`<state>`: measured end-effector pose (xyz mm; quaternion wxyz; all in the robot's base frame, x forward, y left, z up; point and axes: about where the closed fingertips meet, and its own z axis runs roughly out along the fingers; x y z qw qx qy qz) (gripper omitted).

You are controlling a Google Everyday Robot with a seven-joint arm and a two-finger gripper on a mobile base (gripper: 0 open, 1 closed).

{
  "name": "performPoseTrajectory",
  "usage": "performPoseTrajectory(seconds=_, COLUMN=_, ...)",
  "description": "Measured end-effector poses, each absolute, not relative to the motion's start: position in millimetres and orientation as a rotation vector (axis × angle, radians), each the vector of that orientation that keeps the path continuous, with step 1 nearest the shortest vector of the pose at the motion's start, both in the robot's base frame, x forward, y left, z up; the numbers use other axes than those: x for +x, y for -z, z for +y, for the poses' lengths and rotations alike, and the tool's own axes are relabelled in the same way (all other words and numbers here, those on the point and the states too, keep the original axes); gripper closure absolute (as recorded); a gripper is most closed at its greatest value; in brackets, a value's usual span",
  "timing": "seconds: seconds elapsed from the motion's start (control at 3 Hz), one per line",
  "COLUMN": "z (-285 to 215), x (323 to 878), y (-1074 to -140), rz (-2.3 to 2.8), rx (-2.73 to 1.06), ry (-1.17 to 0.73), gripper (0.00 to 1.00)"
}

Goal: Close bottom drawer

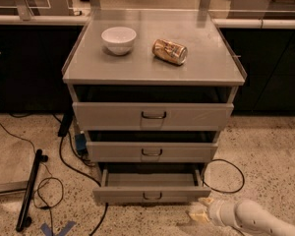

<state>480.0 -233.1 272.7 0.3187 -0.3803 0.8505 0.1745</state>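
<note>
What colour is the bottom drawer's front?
Bottom drawer grey, in camera view; gripper at its lower right.

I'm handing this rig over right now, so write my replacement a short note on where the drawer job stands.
Gripper: low by the floor, off the right front corner of the bottom drawer, not touching it.
Bottom drawer: pulled out, open.
Done: nothing yet; the drawer is not closed.
Left: bring the gripper to the front panel and push the drawer fully in, probably pressing near its middle.
</note>
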Motion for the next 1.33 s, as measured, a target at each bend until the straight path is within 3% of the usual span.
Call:
performPoseTrajectory(seconds=0.67, z=-217.3, x=494.6, y=-262.8, rz=2.238, rx=-1.038, ry=-0.43, gripper=0.93)
performPoseTrajectory(seconds=1.0, z=-216.7, x=494.6, y=-262.5, rz=2.238, rx=-1.04, ry=-0.431, gripper=1.0)
performPoseTrajectory(seconds=1.33, z=-215.8, x=494.5, y=-262.0, rz=2.239, rx=-1.043, ry=-0.433, gripper=1.0)
